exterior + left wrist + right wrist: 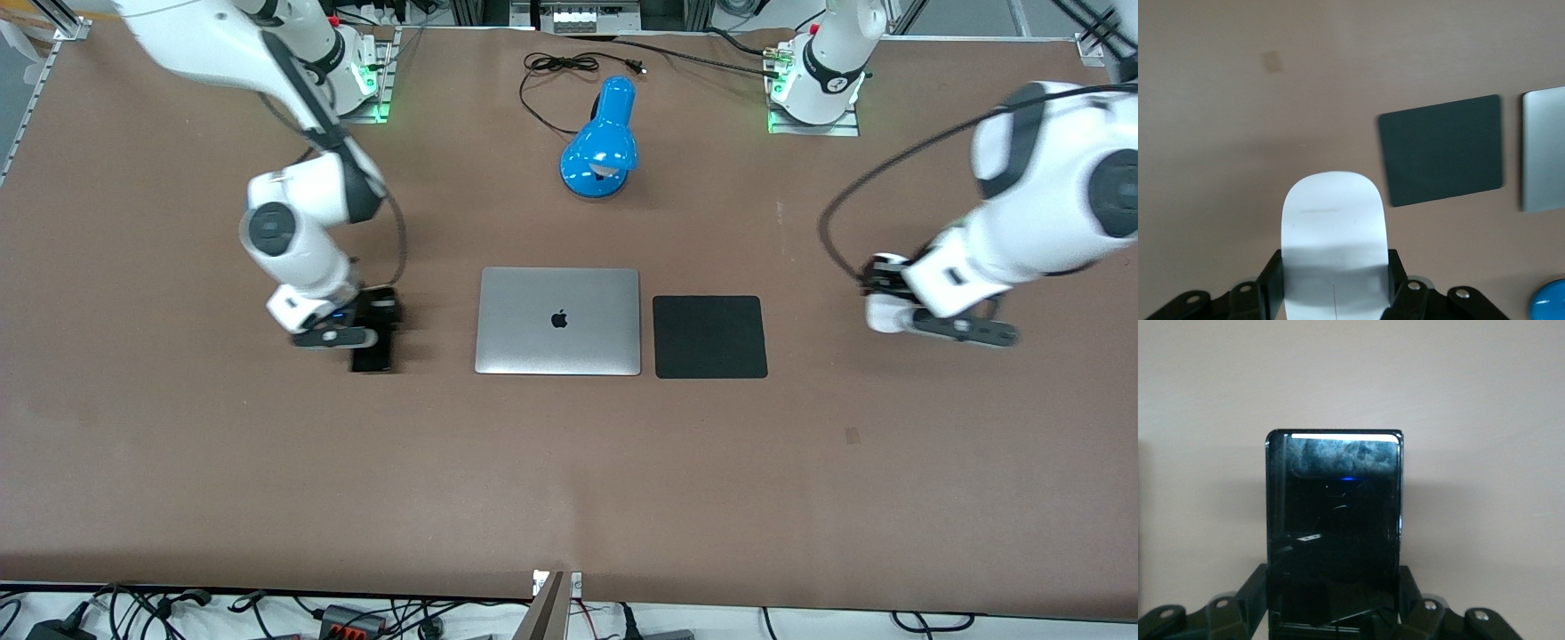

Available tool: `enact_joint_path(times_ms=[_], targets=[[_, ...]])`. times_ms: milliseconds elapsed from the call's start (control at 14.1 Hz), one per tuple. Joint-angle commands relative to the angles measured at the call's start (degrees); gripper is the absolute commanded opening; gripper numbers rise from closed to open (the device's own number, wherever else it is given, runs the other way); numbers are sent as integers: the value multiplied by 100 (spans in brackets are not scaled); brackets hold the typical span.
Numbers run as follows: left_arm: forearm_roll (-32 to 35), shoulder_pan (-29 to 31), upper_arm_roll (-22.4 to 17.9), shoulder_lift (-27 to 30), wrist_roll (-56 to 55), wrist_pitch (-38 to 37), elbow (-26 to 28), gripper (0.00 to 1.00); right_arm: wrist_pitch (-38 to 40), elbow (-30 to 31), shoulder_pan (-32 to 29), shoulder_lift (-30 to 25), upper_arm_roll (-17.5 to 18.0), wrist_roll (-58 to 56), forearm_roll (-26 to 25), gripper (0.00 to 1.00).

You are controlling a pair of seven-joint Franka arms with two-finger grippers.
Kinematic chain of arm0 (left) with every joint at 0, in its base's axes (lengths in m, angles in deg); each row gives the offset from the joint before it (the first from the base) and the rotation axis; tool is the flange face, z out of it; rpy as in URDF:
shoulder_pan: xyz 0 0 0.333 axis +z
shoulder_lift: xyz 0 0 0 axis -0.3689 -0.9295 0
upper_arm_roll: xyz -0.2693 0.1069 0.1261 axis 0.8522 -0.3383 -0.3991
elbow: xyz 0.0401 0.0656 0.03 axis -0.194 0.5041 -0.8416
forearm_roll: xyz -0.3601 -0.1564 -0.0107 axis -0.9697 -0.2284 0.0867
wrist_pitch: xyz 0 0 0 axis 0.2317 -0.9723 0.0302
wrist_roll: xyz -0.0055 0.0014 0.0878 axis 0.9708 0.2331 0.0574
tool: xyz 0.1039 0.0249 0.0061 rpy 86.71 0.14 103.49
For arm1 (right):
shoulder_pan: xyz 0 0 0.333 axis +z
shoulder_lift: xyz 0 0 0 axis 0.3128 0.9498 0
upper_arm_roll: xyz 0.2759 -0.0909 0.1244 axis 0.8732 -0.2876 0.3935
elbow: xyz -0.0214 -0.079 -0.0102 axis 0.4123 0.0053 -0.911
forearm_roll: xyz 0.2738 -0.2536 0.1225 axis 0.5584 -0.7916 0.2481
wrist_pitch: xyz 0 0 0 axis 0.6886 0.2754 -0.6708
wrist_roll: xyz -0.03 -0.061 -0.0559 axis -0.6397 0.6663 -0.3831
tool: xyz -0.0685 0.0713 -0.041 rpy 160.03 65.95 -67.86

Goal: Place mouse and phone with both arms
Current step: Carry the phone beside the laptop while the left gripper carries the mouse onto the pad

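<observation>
My left gripper [880,289] is shut on the white mouse [883,316] and holds it over bare table, off the black pad's [709,337] side toward the left arm's end. In the left wrist view the mouse [1335,227] sits clamped between both fingers [1271,283]. My right gripper [378,316] is shut on the black glossy phone [372,356], over the table beside the silver laptop [558,321] toward the right arm's end. In the right wrist view the phone [1333,527] is gripped at its sides by the fingers [1253,593].
The closed laptop lies mid-table with the black square pad right beside it; both also show in the left wrist view, the pad [1441,150] and the laptop [1545,150]. A blue desk lamp [600,142] with a black cord stands farther from the front camera.
</observation>
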Motion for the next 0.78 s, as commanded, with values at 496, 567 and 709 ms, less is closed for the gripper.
enact_joint_path(times_ms=[496, 567, 709], targets=[[1813, -988, 499, -1415, -3675, 2994, 1100, 39, 298, -605, 153, 256, -13, 571, 66, 100], [2043, -1059, 499, -1556, -3983, 3126, 1100, 39, 806, -780, -39, 27, -13, 553, 23, 100], [2221, -1138, 499, -1846, -4232, 3547, 1126, 39, 2289, -1612, -391, -326, -13, 440, 14, 100]])
